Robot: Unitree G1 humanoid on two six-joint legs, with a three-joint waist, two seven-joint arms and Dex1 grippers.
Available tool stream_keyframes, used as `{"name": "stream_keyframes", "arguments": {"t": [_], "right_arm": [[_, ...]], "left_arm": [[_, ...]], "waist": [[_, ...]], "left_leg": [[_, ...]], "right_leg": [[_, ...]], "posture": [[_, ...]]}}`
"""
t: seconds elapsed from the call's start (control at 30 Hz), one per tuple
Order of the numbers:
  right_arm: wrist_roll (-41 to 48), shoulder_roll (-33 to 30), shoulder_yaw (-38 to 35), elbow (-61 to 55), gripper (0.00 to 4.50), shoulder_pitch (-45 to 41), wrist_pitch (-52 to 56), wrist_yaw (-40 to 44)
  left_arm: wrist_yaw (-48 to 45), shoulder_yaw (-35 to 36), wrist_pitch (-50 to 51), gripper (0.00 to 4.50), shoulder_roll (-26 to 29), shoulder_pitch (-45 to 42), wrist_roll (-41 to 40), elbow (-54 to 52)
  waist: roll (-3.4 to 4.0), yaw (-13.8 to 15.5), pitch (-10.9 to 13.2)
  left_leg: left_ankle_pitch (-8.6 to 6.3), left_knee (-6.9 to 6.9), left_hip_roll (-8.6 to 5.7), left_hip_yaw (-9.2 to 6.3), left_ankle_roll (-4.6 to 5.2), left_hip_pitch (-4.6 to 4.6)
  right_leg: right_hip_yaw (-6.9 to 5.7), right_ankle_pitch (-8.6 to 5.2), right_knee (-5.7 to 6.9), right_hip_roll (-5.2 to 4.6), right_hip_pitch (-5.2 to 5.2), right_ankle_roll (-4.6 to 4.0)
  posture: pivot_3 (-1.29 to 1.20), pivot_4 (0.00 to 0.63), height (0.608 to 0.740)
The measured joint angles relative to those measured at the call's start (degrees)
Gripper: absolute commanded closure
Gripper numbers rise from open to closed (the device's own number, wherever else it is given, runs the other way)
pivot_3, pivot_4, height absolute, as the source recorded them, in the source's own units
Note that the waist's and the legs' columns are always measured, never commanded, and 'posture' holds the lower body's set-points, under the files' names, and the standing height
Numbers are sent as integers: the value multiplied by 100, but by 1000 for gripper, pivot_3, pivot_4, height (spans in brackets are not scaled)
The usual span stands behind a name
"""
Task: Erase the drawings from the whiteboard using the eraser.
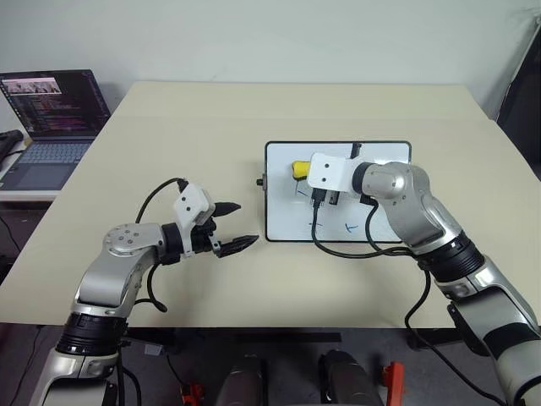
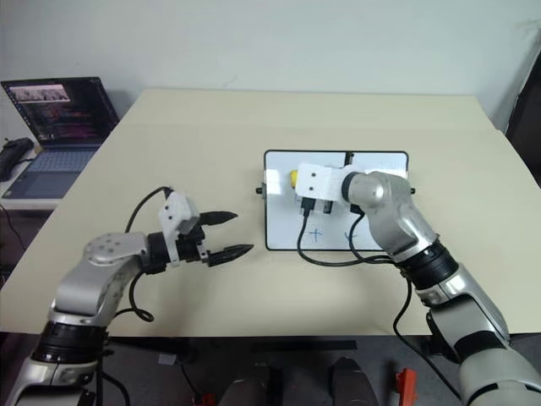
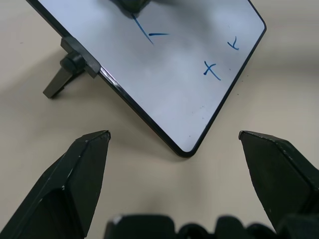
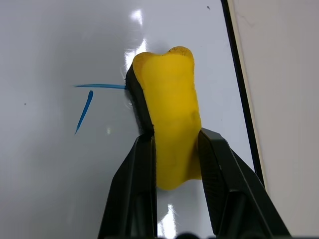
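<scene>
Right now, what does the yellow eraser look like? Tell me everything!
The eraser is a small bright yellow block, soft-looking and squeezed in at the middle, with a dark felt face along one side. The right gripper pinches it between two black fingers. It is over the whiteboard, its felt edge right beside a blue mark.

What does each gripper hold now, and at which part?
The right gripper holds the eraser by its yellow sides, squeezed between both fingers. The left gripper holds nothing; its jaws stand open near the whiteboard.
</scene>
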Motion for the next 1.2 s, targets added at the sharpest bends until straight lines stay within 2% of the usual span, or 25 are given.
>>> {"name": "stream_keyframes", "arguments": {"t": [0.13, 0.3, 0.47, 0.6, 0.83, 0.97, 1.1, 1.2], "right_arm": [[-220, 13, 221, -103, 3664, 106, 10, 225], [-351, -21, 520, -460, 3664, 543, 30, 734], [-517, -35, 675, -625, 3667, 814, 16, 924], [-556, 133, 647, -374, 3668, 690, 16, 619], [-967, 500, 165, 569, 3670, 8, 68, -827], [-1152, 588, 142, 776, 3671, -75, -32, -1308], [-1165, 578, 145, 787, 3675, -91, -112, -1156], [-1103, 453, 229, 442, 3677, 82, -193, -490]], "left_arm": [[-3, 0, 5, 0, 0, -1, 1, 0], [-7, -10, 6, 0, -9, -22, 4, 0], [-11, -90, 6, 0, -24, -105, 6, 0], [-15, -105, 5, 0, -27, -129, 9, 15], [-22, -149, 2, 0, -51, -176, 11, 51], [-22, -202, -1, 0, -51, -190, 11, 56], [-21, -208, -3, 0, -51, -190, 11, 57], [-20, -209, -4, 0, -52, -191, 9, 57]], "waist": [[-2, -4, -1], [-5, -9, -3], [-7, -18, -4], [-7, -24, -4], [-7, -29, -4], [-7, -34, -4], [-7, -38, -4], [-9, -42, -5]], "left_leg": [[2, 4, -1, 5, -2, 18], [4, 1, 1, 4, -3, 103], [17, 3, 2, 1, -12, 110], [32, 2, 3, -2, -14, 111], [54, -10, 2, -5, -21, 102], [52, -25, 2, -2, -24, 95], [52, -27, 1, -2, -24, 96], [52, -27, 1, -3, -24, 101]], "right_leg": [[0, -1, 31, 2, 7, -2], [-7, -10, 29, 9, 87, -13], [-9, -12, 32, 12, 91, -17], [-11, -9, 36, 14, 91, -12], [-11, 6, 36, 15, 76, -11], [-9, 16, 35, 13, 65, -31], [-10, 16, 33, 13, 66, -30], [-13, 7, 30, 16, 73, -16]], "posture": [[0, 150, 740], [0, 150, 740], [0, 150, 740], [0, 150, 740], [0, 150, 740], [0, 150, 740], [0, 150, 740], [0, 150, 740]]}}
